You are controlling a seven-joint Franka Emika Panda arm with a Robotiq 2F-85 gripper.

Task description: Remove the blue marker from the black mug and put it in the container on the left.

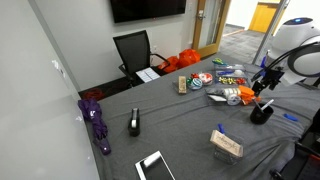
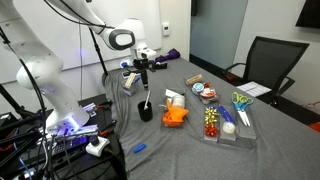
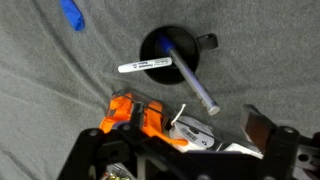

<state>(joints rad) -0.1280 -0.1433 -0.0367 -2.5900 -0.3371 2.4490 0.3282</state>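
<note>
- The thin blue marker (image 3: 188, 78) stands tilted in the small black cylindrical mug (image 3: 150, 42), its upper end reaching toward the gripper
- The Robotiq gripper (image 2: 147, 80) hovers just above the mug, jaws spread apart, gripping nothing

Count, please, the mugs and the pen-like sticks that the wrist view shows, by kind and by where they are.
Black mug: 1
Sticks standing in the mug: 2, the blue marker and a white-labelled stick
Sticks lying on the grey cloth: 1, a bright blue stick
Total: 4
</note>
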